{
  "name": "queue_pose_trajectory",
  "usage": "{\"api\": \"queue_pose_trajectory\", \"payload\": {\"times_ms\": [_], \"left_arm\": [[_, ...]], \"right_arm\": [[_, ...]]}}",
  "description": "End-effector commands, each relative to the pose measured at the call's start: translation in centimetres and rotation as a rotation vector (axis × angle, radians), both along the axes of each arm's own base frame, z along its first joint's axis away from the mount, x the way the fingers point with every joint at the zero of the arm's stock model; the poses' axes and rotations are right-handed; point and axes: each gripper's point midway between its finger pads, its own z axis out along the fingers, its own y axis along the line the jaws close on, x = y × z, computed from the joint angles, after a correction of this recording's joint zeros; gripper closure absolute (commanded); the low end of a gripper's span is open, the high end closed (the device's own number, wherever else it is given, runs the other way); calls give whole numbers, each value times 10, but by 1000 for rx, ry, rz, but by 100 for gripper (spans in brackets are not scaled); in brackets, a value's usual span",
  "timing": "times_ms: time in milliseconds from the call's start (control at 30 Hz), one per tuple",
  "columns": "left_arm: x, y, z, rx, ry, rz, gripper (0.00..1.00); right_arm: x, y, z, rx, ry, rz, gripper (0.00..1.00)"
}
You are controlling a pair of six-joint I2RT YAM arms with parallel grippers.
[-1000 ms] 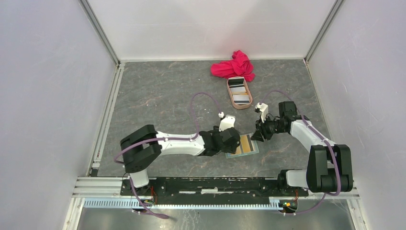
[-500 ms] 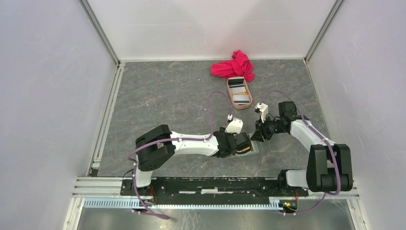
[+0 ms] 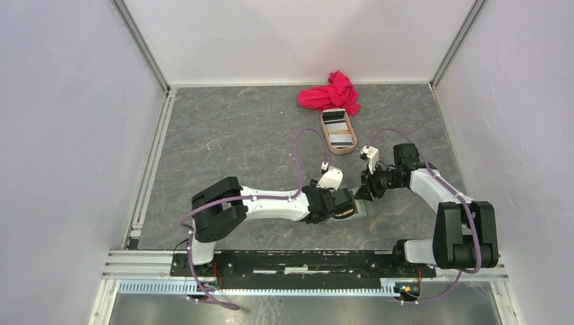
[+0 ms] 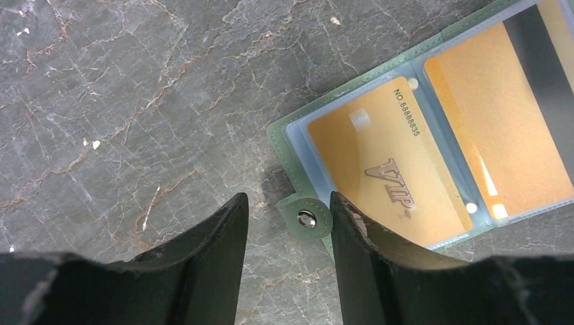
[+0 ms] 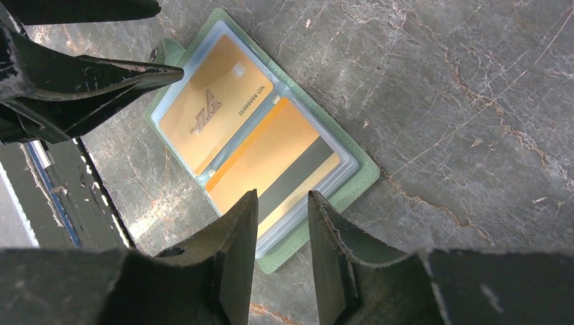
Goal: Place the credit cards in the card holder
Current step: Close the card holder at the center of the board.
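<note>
Work is centring on the sage-green fold-over card holder (image 4: 276, 132), which is lying opened flat on the grey marbled table (image 3: 237, 135), just ahead of the arm bases. Nearest, the left gripper (image 4: 288, 198) is hanging over the holder's near edge with its black jaws roughly half spread and gripping nothing. The small round snap tab (image 4: 308, 218) is sitting between them, just beside one finger, though whether that finger is touching it is hard to tell from this angle.

Inside, clear blue-grey sleeves are showing an orange-yellow plastic card marked VIP (image 4: 379, 162) and, beside it, a second orange-yellow card with a black stripe (image 4: 501, 135), both lying flat and seated. At the holder's far side the right gripper (image 5: 283, 200) is hovering over the rim, its jaws a narrow gap apart and empty.

Farther back, a pinkish-tan oval tray (image 3: 325, 135) is holding pale striped cards (image 3: 338, 128), well apart from the holder, with a crumpled red cloth (image 3: 332, 93) just beyond it.

The task is looking partway done: two cards are loaded and others are waiting in the tray. The step in hand seems to be taking the tab to steady or turn the holder. That calls for pinching the tab squarely, since the thin, soft wallet is likely to slide.
</note>
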Motion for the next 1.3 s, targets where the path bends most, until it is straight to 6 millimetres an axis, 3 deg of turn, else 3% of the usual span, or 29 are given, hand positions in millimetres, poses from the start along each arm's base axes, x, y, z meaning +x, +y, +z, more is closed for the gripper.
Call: {"api": "queue_pose_trajectory", "payload": {"times_ms": [0, 800, 1267], "left_arm": [[4, 3, 22, -36, -51, 22, 46], [1, 8, 28, -55, -49, 28, 65], [0, 11, 34, -60, -45, 30, 70]], "right_arm": [[8, 2, 9, 20, -31, 13, 61], [6, 3, 7, 23, -15, 20, 60], [5, 3, 5, 24, -8, 21, 60]]}}
